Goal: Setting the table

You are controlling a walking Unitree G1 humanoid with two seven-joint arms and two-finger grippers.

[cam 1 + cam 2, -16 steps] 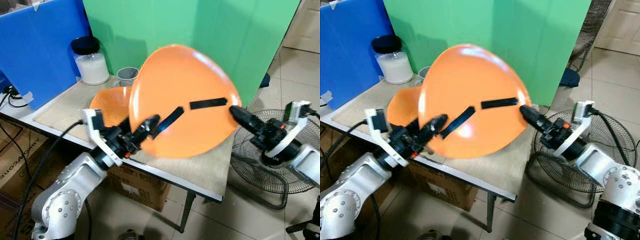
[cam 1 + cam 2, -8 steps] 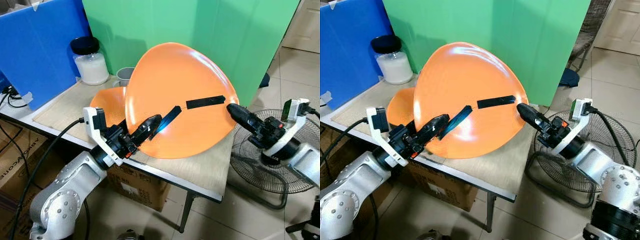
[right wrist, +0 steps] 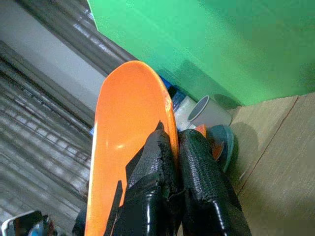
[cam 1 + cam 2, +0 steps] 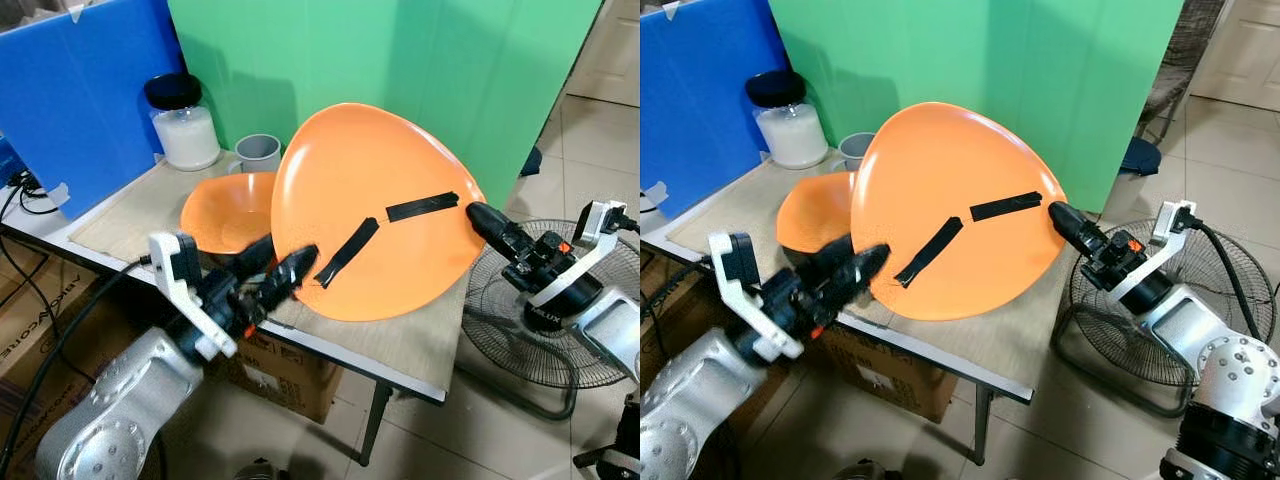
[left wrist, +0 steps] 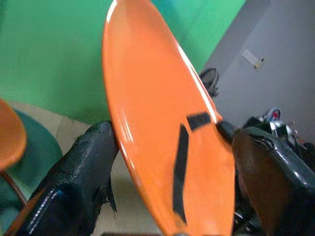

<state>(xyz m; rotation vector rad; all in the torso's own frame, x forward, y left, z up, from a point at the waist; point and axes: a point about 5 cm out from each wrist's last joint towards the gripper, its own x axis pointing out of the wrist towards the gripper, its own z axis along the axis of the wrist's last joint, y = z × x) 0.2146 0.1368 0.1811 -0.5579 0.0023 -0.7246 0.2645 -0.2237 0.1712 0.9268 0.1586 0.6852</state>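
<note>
— Where's the plate (image 4: 375, 205), and why tipped up like that?
— Over the near right part of the table (image 4: 420, 345), standing steeply on edge, hollow face toward the camera, two black tape strips across it. Pinched at the right rim by the right gripper (image 4: 478, 217), fingers clamped flat on the edge. Probably tilted because gripped by one edge only.
— And the left gripper (image 4: 272, 272)?
— Spread apart at the plate's near left rim, one finger either side of the edge in the wrist view, not squeezing. Looks like guarding or about to let go, not carrying.
— What sits behind?
— An orange bowl (image 4: 225, 208) just left of the plate, on the table. Farther back, a grey cup (image 4: 258, 152), then a jar (image 4: 184, 122) with a black lid against the blue board (image 4: 80, 90). Green screen (image 4: 400, 70) beyond. A floor fan (image 4: 510, 330) off to the right, below the right arm.
— Risk?
— Single-edge pinch on a wide plate; likely to swing or slip if lowered fast.
</note>
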